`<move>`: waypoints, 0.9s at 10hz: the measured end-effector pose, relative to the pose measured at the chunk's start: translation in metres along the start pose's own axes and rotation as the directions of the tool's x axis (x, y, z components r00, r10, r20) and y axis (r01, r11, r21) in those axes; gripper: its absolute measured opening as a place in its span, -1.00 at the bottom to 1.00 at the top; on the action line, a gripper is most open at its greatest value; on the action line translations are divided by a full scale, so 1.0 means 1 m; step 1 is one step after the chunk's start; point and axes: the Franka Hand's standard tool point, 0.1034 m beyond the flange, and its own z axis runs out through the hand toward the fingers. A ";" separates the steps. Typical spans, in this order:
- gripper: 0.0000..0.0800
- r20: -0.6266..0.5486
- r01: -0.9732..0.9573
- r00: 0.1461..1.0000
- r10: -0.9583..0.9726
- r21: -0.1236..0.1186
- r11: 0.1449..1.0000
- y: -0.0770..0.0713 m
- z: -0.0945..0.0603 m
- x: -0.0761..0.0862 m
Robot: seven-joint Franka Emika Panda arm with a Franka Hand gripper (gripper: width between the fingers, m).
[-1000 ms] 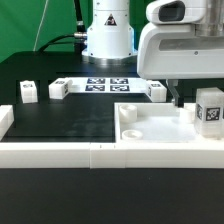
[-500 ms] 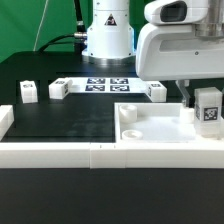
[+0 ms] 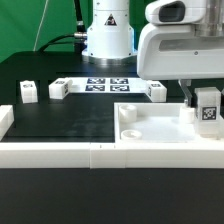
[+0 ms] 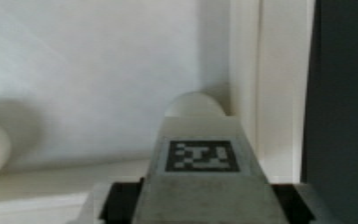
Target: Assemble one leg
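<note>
My gripper is shut on a leg, a small white post with a black-and-white tag. It holds the leg upright at the near corner of the big white tray-like piece, on the exterior view's right. In the wrist view the leg fills the space between my dark fingers, its tip against the tray's corner wall. My gripper grips its sides. Three other legs lie on the black table: two on the exterior view's left and one near the middle.
The marker board lies at the back in front of the robot base. A low white rail runs along the table's front, with a raised end at the exterior view's left.
The visible finger has moved in against the leg, and the leg has shifted slightly toward the exterior view's left. In the last half second the finger has closed in and the leg has turned slightly.
</note>
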 end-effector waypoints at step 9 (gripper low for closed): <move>-0.27 0.046 -0.918 0.394 0.918 0.056 0.392 -0.008 0.003 -0.002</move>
